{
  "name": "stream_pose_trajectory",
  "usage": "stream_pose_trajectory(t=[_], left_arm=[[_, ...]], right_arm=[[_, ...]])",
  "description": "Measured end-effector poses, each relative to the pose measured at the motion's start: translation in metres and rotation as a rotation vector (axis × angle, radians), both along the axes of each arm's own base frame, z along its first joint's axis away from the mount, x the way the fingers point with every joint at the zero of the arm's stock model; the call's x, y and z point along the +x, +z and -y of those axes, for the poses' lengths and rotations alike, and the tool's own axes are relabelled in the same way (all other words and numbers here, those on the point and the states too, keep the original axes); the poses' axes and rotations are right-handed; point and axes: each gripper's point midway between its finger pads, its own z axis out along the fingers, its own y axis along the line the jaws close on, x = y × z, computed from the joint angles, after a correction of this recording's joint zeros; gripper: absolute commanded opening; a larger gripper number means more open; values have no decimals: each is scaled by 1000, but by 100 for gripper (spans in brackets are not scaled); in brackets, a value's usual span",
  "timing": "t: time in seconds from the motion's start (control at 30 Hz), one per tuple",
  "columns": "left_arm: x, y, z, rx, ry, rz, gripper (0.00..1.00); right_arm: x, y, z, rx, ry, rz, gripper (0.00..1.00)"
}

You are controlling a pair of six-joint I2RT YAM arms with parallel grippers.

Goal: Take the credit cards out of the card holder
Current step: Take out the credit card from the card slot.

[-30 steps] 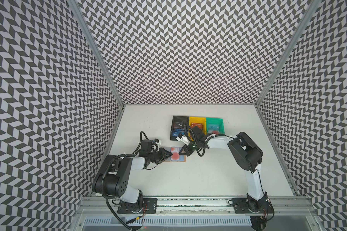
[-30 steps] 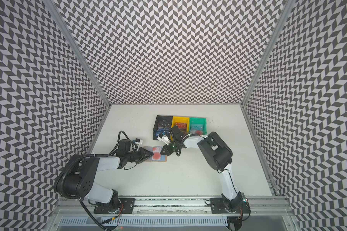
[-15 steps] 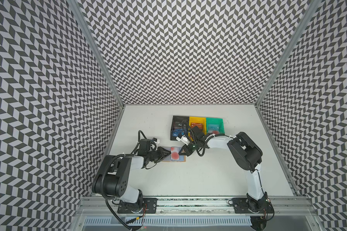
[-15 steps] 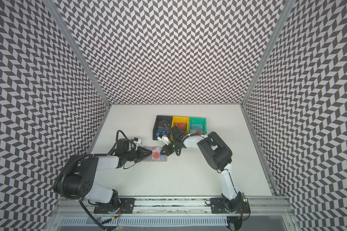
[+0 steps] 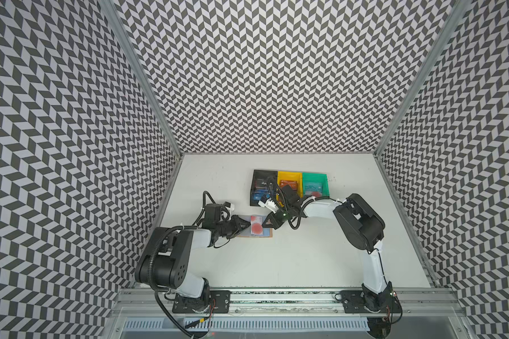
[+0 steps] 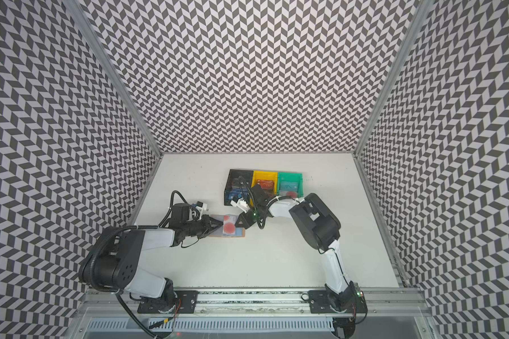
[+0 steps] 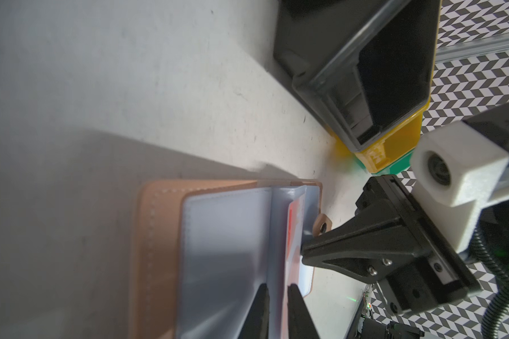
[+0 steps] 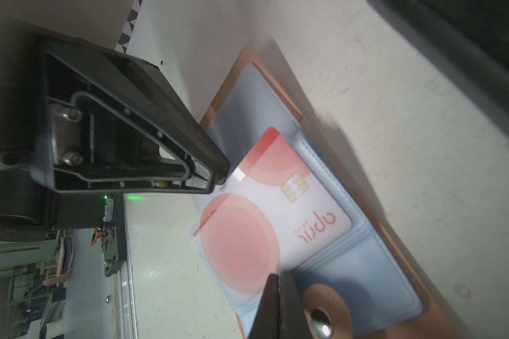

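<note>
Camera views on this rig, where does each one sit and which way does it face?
Both top views: high above the front rail, looking down toward the back wall; both arms show whole, left gripper and right gripper meeting at the card holder.
Left wrist: on the left arm, looking along its own fingers, part open around a sleeve page, toward the black bin.
Right wrist: on the right arm, low over the pale card; its shut fingertips show.
Shared: each wrist view shows the card holder and the opposite gripper.
</note>
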Motion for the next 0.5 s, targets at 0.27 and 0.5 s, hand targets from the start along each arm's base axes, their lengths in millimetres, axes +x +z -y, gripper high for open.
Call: stream_pose_trajectory(t=[0.27,0.5], left_arm=[[-1,-6,4,1,-14,-10,16],[-1,-5,7,-2,-20,-6,10]], right_arm=[[0,0,0,0,1,2,0],[0,0,0,0,2,2,0]])
